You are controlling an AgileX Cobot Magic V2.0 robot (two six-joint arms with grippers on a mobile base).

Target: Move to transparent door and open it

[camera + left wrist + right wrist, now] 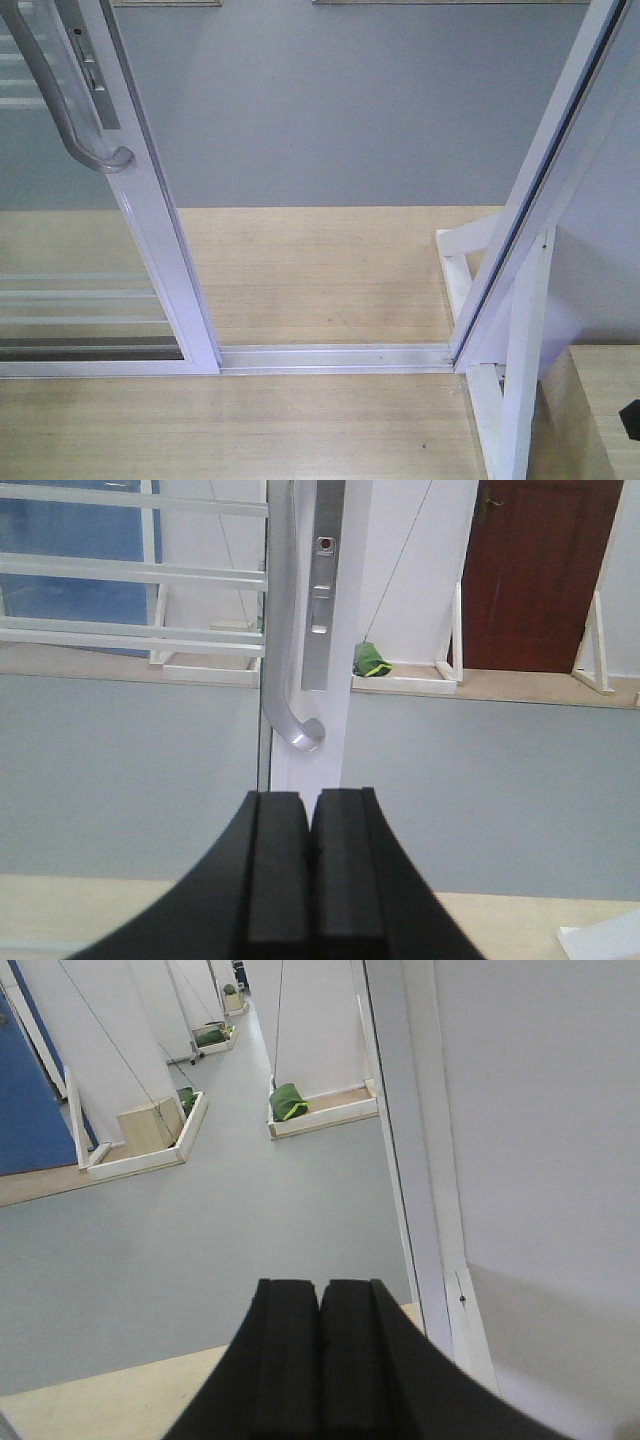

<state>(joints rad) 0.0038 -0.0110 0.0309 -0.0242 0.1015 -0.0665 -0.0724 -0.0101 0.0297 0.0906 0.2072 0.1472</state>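
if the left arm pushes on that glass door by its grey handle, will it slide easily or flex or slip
The transparent door likely glides rather than swings, since its frame sits in the floor track. The curved grey handle looks like rigid metal, so little flex, but its smooth surface may slip against the shut left gripper. The glass panel probably makes it heavy.

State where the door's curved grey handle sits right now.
In the front view the grey handle is at upper left, on the transparent door; in the left wrist view it hangs just above the shut left gripper.
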